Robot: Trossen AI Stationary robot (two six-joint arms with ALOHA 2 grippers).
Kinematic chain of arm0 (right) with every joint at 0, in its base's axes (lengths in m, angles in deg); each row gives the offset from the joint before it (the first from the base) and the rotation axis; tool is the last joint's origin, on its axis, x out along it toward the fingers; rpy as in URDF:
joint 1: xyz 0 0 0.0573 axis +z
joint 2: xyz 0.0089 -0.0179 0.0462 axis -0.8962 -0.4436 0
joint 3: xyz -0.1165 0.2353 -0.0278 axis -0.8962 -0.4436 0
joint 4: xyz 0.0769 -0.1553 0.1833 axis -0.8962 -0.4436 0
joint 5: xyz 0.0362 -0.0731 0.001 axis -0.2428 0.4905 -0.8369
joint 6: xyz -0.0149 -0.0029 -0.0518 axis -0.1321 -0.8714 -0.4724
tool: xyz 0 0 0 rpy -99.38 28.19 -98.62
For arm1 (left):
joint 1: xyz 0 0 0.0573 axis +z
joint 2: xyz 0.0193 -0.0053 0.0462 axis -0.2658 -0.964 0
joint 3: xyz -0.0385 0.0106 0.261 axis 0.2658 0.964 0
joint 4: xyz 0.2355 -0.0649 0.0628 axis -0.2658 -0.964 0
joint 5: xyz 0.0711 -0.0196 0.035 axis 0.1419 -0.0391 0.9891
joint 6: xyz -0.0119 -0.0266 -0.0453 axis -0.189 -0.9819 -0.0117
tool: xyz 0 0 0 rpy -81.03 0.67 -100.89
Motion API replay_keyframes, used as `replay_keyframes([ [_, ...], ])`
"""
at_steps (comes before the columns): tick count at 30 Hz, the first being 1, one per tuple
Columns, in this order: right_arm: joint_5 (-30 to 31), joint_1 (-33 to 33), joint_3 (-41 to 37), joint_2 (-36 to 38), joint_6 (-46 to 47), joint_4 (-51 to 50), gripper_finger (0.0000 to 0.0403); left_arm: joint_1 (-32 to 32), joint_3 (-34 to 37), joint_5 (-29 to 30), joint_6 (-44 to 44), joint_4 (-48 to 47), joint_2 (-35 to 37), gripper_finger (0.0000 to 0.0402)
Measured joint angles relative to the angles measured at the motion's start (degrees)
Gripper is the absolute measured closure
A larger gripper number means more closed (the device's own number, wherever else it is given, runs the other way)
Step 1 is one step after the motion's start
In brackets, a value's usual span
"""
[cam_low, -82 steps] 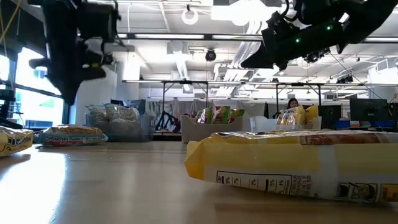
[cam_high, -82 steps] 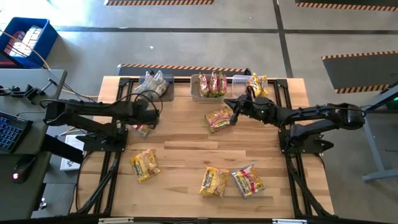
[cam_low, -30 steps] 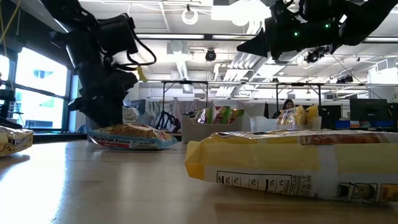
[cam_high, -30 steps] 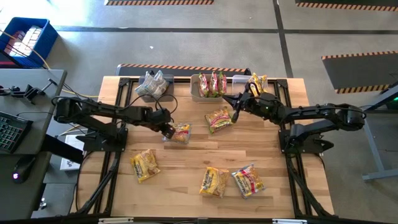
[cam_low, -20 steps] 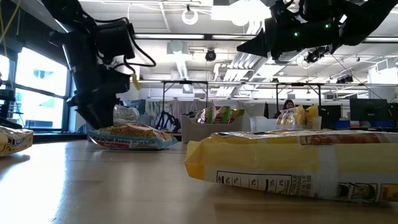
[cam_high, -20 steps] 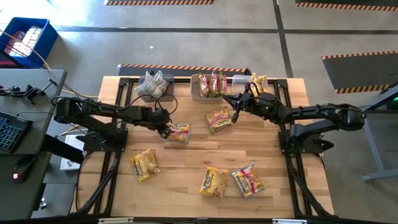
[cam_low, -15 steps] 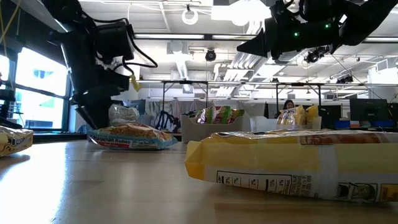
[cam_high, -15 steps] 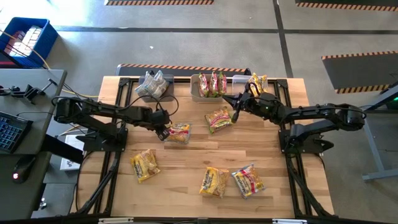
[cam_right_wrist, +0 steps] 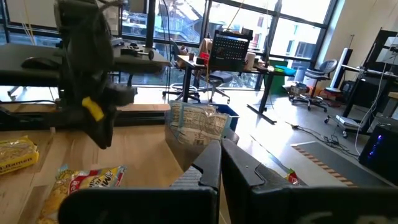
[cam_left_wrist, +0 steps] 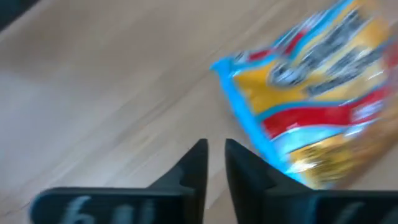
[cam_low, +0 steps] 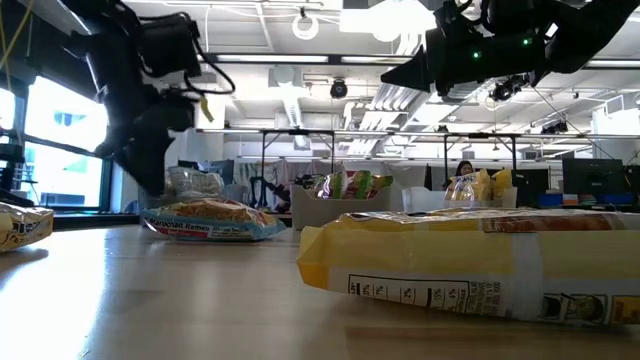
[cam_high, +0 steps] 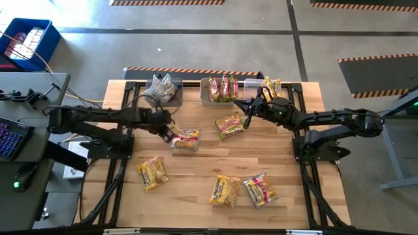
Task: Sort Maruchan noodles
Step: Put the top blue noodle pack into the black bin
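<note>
Several yellow Maruchan packets lie flat on the wooden table. One with blue and red print (cam_high: 186, 138) (cam_left_wrist: 311, 118) (cam_low: 210, 220) lies just right of my left gripper (cam_high: 167, 134) (cam_left_wrist: 216, 155), which hangs shut a little above the table (cam_low: 150, 170) and apart from the packet. Another packet (cam_high: 229, 125) lies below my right gripper (cam_high: 247, 119) (cam_right_wrist: 221, 149), which is shut and held high, its fingers pointing level toward the table's left. Three more packets lie nearer: (cam_high: 151, 173), (cam_high: 224, 190), (cam_high: 260, 190).
Three bins stand along the far edge: the left one (cam_high: 171, 98) holds silvery packets, the middle one (cam_high: 205, 98) red and green packets, the right one (cam_high: 251, 83) yellow packets (cam_high: 270, 87). A big packet (cam_low: 470, 260) fills the low view's foreground. Bare wood lies mid-table.
My left gripper has drawn back off the blue-edged packet's left end, rising and moving toward the table's left. The packet has stayed flat on the table where it was set down. My right arm has kept still.
</note>
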Motion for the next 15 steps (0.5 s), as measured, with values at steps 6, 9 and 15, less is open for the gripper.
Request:
replay_keyframes([
  [6, -0.73, 0.0, 0.0, 0.0, 0.01, 0.02, 0.0403, 4.42, 1.44, -8.84, -1.56, 9.29, 2.47, 0.0396],
  [9, -2.4, 0.0, 0.01, 0.0, 0.2, 0.06, 0.0403, 6.76, 4.24, -15.19, -1.93, 14.7, 1.26, 0.0383],
  [15, -2.75, 0.0, 0.02, 0.0, 0.21, 0.2, 0.0403, 8.72, 4.44, -16.88, 1.32, 16.56, -0.1, 0.0339],
])
